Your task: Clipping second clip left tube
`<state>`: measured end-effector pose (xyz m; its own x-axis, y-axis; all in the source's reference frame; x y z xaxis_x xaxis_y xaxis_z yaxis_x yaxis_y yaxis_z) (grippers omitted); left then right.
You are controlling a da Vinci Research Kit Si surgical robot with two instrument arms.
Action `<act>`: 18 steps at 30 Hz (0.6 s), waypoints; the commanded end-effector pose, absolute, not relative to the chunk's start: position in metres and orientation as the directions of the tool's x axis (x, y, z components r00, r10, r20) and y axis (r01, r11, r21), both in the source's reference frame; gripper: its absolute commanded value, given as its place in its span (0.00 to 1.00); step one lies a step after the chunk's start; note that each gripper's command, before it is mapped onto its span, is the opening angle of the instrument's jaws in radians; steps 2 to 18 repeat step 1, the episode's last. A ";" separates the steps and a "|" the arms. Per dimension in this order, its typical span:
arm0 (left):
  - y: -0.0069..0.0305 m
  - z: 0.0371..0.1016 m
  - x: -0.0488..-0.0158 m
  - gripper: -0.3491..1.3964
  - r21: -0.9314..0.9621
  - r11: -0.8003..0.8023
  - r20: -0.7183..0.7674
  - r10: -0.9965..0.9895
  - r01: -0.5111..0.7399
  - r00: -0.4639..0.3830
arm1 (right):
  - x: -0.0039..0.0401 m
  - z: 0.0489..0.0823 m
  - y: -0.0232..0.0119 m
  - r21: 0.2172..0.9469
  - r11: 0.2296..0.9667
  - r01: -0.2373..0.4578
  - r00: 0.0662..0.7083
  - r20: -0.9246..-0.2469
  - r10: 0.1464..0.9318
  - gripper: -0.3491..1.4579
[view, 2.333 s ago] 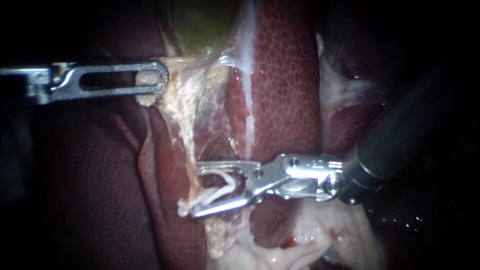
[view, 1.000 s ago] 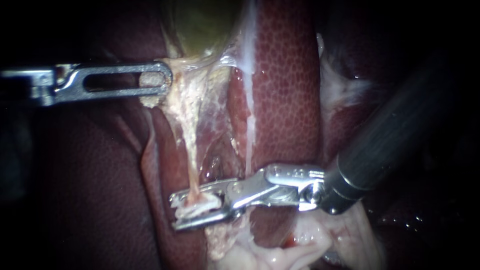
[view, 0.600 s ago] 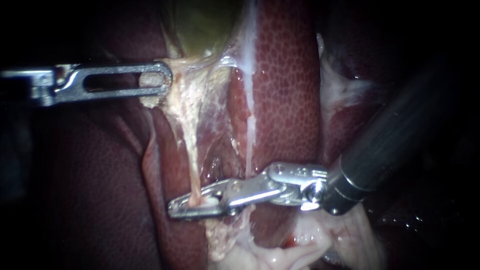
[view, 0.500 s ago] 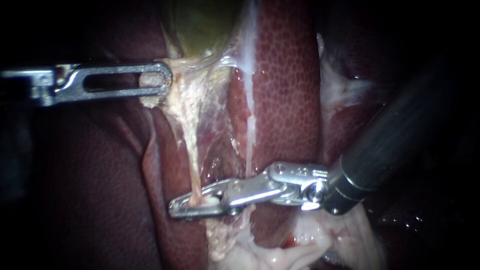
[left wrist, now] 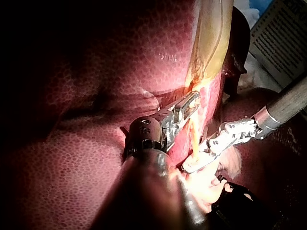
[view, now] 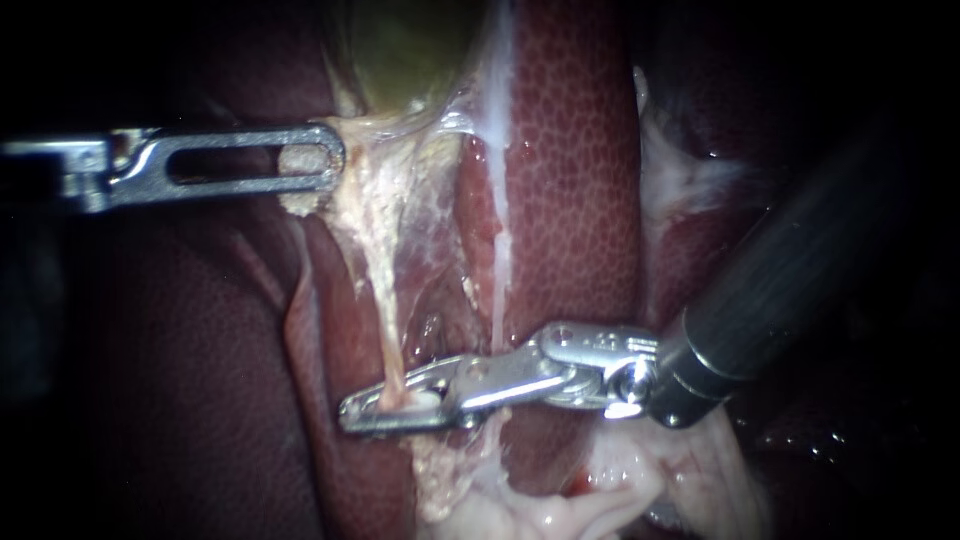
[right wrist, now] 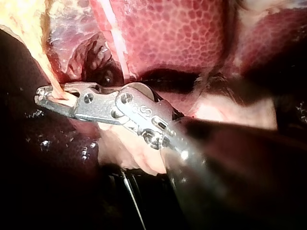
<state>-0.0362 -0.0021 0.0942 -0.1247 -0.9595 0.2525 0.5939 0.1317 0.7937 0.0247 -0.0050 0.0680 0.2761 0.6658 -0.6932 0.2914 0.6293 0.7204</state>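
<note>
My right instrument's (view: 350,415) silver jaws are pressed together on the thin, pale left tube (view: 384,335), low on its length. I cannot make out whether a clip lies between them. My left instrument's (view: 332,160) slotted steel jaws pinch pale fatty tissue (view: 296,160) beneath the greenish gallbladder (view: 400,50), whose upper part is cut off. The mottled dark red liver (view: 570,180) lies behind.

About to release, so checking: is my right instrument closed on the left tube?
Yes, in the endoscope view the right instrument is clamped across the left tube, with metal touching it from both sides.
</note>
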 end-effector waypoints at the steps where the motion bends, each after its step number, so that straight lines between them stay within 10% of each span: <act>1: -0.0021 0.0942 -0.0362 0.00 0.794 0.132 0.253 -0.960 0.594 -0.125 | 0.0247 0.0680 -0.0050 0.720 0.629 0.291 0.275 -0.693 0.666 0.00; 18: -0.0021 0.0942 -0.0362 0.00 0.794 0.132 0.253 -0.960 0.594 -0.125 | 0.0247 0.0680 -0.0050 0.720 0.629 0.291 0.275 -0.693 0.666 0.00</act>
